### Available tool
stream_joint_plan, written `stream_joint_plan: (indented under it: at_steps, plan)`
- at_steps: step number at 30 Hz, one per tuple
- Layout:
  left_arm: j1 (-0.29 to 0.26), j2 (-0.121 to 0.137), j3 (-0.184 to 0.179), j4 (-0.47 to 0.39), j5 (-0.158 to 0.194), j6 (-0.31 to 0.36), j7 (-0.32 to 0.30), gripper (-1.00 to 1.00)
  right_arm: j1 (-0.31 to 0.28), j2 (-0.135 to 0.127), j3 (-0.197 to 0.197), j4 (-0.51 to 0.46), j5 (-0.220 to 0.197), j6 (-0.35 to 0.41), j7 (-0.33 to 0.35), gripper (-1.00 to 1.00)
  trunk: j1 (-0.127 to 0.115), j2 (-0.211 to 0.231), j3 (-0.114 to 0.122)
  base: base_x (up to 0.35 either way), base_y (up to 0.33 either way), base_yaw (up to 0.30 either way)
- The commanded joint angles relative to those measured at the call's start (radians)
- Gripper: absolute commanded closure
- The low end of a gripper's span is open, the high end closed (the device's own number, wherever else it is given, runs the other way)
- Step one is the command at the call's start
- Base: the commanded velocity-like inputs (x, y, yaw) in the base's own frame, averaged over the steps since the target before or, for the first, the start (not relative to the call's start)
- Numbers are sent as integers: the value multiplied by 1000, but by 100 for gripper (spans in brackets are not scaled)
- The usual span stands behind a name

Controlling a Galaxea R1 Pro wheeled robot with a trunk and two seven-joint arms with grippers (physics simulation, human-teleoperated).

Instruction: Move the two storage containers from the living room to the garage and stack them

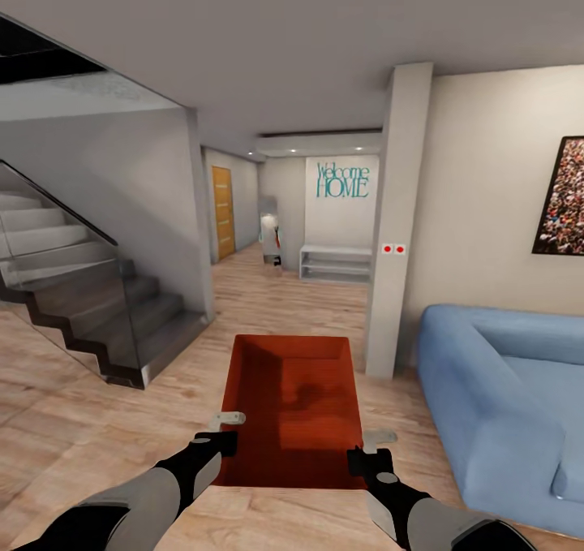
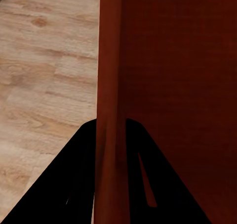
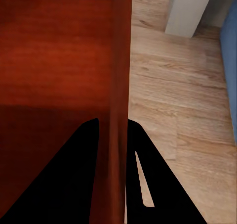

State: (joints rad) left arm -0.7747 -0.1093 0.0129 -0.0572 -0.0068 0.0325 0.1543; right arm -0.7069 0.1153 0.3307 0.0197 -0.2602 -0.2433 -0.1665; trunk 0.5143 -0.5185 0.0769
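Storage container [image 1: 294, 405], orange-red and lidless, hung between the two grippers above the light wood plank floor [image 1: 73, 429] of the living room. The left gripper [image 1: 224, 431] was clamped on the container's left wall; in the left wrist view its dark fingers [image 2: 79, 179] sat on either side of that thin wall [image 2: 107, 110], one outside and one inside the bin. Left of that gripper the planks ran bare up to a dark staircase [image 1: 97, 307] with a glass balustrade. Beyond the container's far edge an open hallway led past an orange door [image 1: 222, 212] to a wall with teal lettering reading "Welcome HOME" [image 1: 343, 179] above a low white shelf [image 1: 336, 263]. The right gripper [image 1: 371, 452] pinched the right wall [image 3: 116, 100] the same way. Just past it stood a white pillar [image 1: 393, 234] carrying two red-dotted switches [image 1: 393, 249], then the blue sofa [image 1: 503, 405] close on the right, under a framed picture [image 1: 561, 198].
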Motion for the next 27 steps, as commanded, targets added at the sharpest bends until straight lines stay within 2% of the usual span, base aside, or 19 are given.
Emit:
stream_joint_plan:
  at_steps: [1, 27]
  plan:
    - [0, 52, 45, 2, -1, 4, 11, 100, -1, -5, -4, 0, -17, -97, -7, 100, 1, -1, 0, 322, 0, 0]
    - [0, 53, 45, 2, 1, 4, 11, 100, 0, -4, -4, 0, -18, -97, -7, 100, 1, -1, 0, 322, 0, 0]
